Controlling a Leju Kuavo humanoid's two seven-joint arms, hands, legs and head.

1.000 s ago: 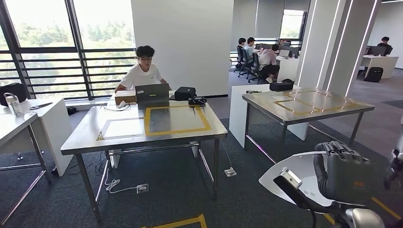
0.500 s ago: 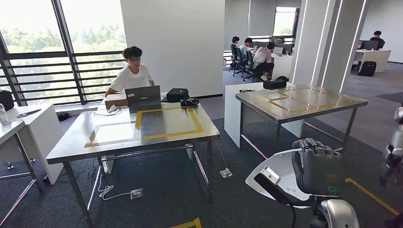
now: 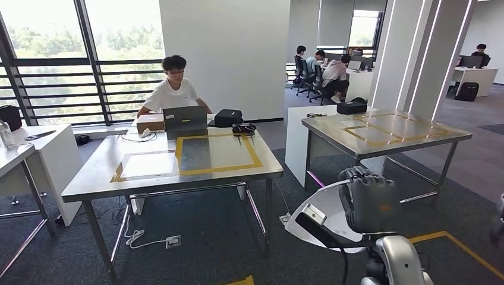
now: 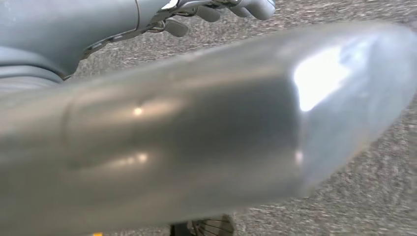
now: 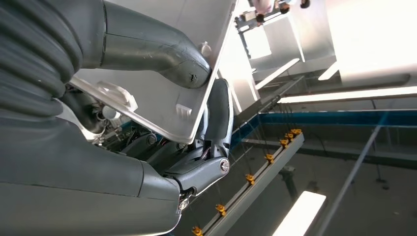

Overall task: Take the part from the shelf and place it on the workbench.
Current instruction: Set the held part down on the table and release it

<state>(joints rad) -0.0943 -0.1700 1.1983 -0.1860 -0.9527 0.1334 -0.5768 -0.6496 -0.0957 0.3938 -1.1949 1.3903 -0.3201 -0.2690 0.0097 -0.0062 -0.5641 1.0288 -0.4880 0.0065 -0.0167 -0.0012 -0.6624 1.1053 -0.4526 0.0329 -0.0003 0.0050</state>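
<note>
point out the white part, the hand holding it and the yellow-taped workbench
white part (image 3: 324, 209), head view, on its flat white face
right hand (image 3: 371, 205), head view, on the back of the hand
workbench (image 3: 95, 178), head view, on bare steel near its front left corner

Laptop on workbench, person behind.

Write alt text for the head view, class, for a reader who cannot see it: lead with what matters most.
The robot's right hand grips a white curved part low in the foreground, above grey carpet. Ahead stands a steel workbench marked with a yellow tape rectangle, where a person sits behind a laptop; a second taped table stands to the right.
</note>
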